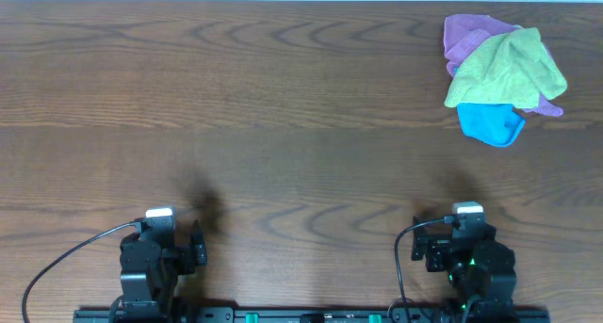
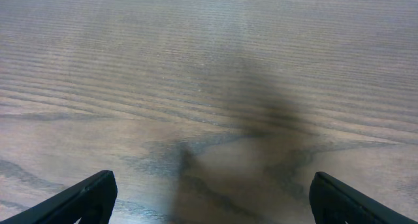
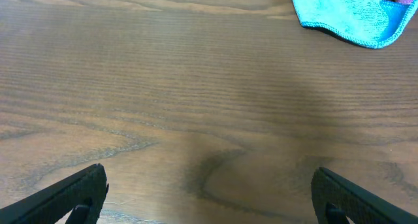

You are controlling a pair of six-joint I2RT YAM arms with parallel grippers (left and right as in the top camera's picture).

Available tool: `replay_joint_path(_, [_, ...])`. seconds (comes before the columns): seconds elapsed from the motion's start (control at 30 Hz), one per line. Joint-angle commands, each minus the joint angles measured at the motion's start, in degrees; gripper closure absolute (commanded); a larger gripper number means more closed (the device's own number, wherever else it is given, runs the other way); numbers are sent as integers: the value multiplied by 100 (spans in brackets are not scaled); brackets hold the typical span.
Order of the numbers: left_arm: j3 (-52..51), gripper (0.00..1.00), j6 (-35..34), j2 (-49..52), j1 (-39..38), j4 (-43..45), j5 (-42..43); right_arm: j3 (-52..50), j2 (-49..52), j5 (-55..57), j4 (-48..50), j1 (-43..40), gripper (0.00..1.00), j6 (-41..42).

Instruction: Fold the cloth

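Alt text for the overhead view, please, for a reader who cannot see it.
A crumpled yellow-green cloth lies atop a purple cloth and a bright blue cloth, piled at the far right of a wooden table. At the near edge, the left end effector and right end effector are open and hold nothing.

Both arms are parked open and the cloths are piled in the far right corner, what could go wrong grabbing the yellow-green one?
The yellow-green cloth lies crumpled on the purple cloth and the blue cloth, so a pinch may drag those along. Its corners are hard to pick out, so a grab may catch a fold instead. These lie far across the table from the left gripper, which may struggle to reach.
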Motion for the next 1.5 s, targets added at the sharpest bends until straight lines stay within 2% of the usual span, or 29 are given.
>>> replay_joint_path(0.0, [-131,5,-61,-48,-31,-179,-59,0,-15,-26,-4,42,1,136])
replay_joint_path(0.17, [-131,5,-61,-48,-31,-181,-59,518,623,-26,-13,-105,1,739])
replay_joint_path(0.33, [-131,5,-61,-48,-31,-181,-61,1703,1996,22,-120,-302,1,927])
replay_joint_path(0.77, [-131,5,-61,-48,-31,-179,-59,6384,7066,452,-1113,-765,1,988])
replay_joint_path(0.97, [-131,5,-61,-48,-31,-181,-59,7943,8749,470,-1156,-1224,1,922])
replay_joint_path(1.13, [-131,5,-61,-48,-31,-181,-59,8542,9593,470,-1075,-1534,1,968])
replay_joint_path(1.3, [-131,5,-61,-48,-31,-181,-59,8568,9956,525,-444,-1652,1,957])
replay_joint_path(1.4, [-131,5,-61,-48,-31,-181,-59,8557,10124,1121,-243,-1668,1,931])
replay_joint_path(1.47, [-131,5,-61,-48,-31,-179,-59,8557,10249,1036,-61,-1681,1,979])
